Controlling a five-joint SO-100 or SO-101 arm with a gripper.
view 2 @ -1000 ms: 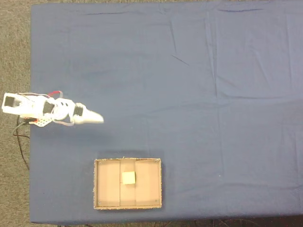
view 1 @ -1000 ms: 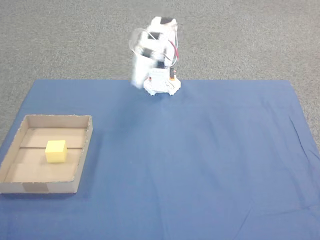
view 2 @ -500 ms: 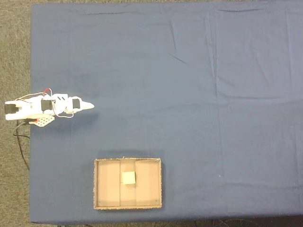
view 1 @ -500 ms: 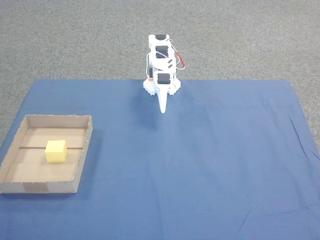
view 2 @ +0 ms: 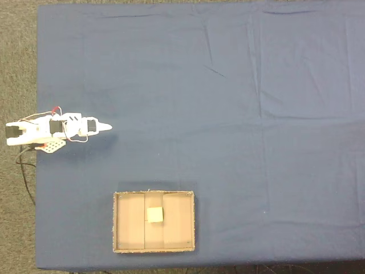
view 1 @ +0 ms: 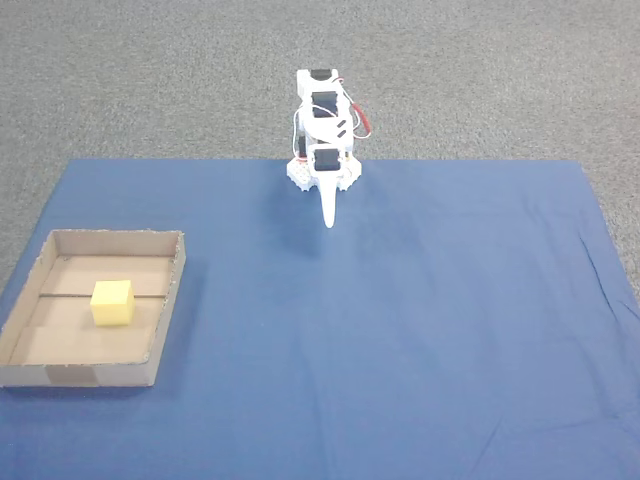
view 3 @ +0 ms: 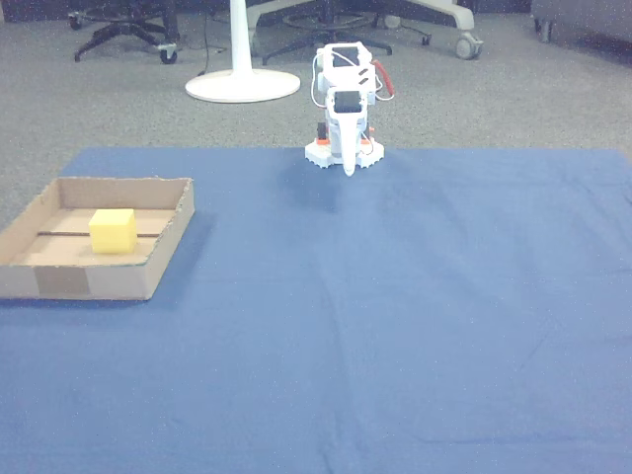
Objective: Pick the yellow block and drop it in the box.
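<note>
Since the yellow block (view 1: pixel 112 302) already sits mid-floor in the cardboard box (view 1: pixel 168 300) at near left, it looks light, stiff and matte, best pinched across two opposite flat faces. Folded at the far edge of the blue cloth (view 1: pixel 400 320), the end effector (view 1: pixel 328 222) tapers to one point, its fingers seemingly pressed together on nothing.

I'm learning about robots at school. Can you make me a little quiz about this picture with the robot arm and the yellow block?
1. True or false: the yellow block sits inside the box.
2. What covers the table under the robot arm? A) a blue cloth B) a red towel C) newspaper
3. Fill in: the claw holds ____.

Key
1. True. The block rests on the box floor, near the middle.
2. A. The blue cloth lies over the table.
3. Nothing. The claw looks shut and is folded near the arm's base, far from the box.
</note>
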